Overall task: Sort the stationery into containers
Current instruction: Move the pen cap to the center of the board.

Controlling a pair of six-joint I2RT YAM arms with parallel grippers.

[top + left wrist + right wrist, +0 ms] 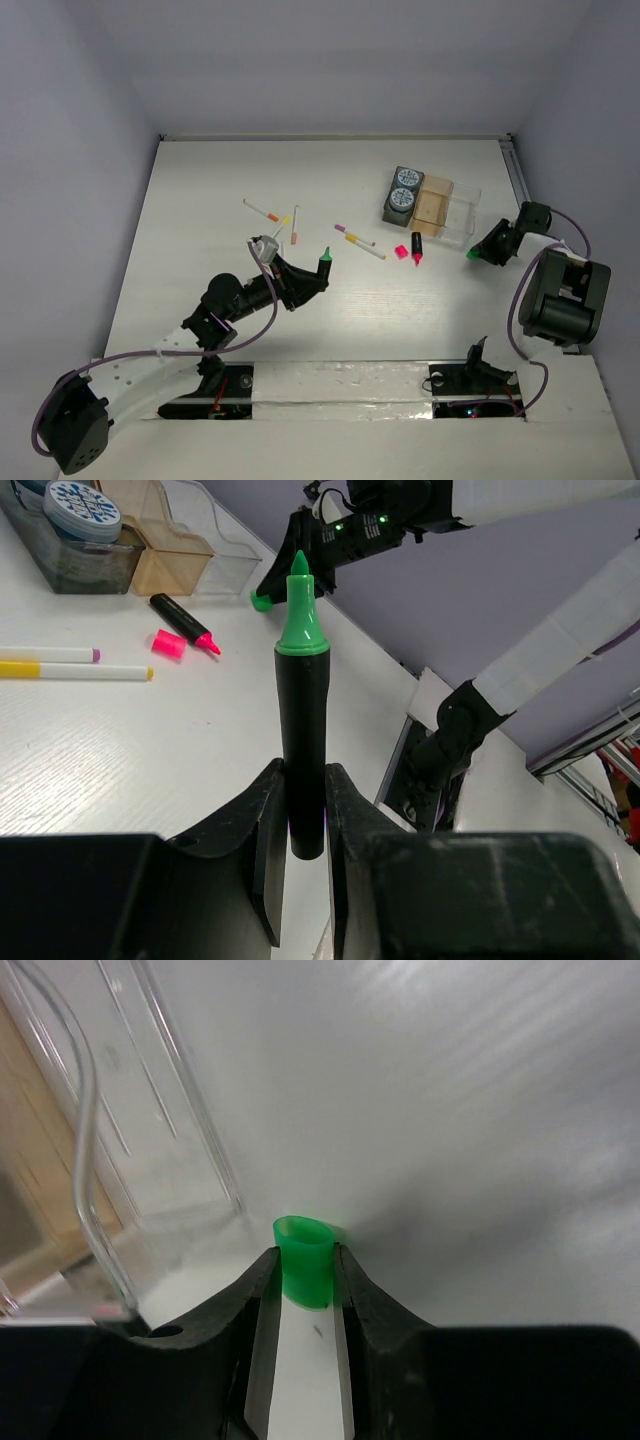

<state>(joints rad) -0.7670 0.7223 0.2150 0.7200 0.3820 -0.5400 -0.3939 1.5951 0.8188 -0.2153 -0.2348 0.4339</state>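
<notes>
left gripper (303, 785) is narrowed right down onto the black plastic marker with the bare green tip (302, 710). both fingers press the barrel near its rear end and the tip points away from the wrist. in the top view the marker is held over the middle of the white table (190, 200), near the front, with its tip aimed toward the back and clear of everything else.

right gripper (304, 1260) is closed in on the small green plastic cap (305, 1248), one finger against each side, the cap's open mouth facing outward. it sits low at the table, just beside the near right corner of the clear plastic divided tray (150, 1130). cannot tell whether the cap rests on the surface.

tray stands far right of centre. round blue-grey patterned-top canisters, one (409, 176) behind the other (402, 198), sit in its dark left section, with a tan section next to them.

black highlighter with pink tip (416, 247) lies uncapped just in front of the tray. small pink cap (401, 252) is just beside it, not touching.

left of those lie two thin white pens, close together: pink-purple-ended pen (354, 235) and yellow-ended pen (366, 248).

further left, near the left gripper, is a loose cluster of white pens: two long orange-ended pens and a small yellow-tipped pen (282, 226).
</notes>
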